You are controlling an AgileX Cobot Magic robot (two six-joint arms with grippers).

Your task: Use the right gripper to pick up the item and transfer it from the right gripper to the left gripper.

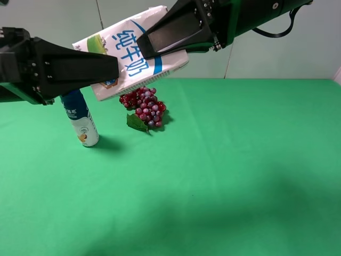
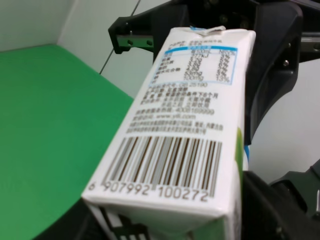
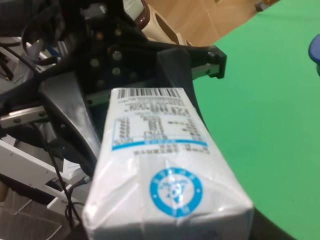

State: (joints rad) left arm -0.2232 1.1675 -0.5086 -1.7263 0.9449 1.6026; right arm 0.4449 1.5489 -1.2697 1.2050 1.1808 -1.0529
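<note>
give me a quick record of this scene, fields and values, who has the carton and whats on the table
held item: milk carton, tilted, in the air above the table
right gripper: shut on the carton's folded-top end
left gripper: fingers either side of the barcode end, appears closed on it
handover: both grippers on the carton, right not yet released
table: green cloth
on table: white bottle upright; grapes lying apart from it
</note>
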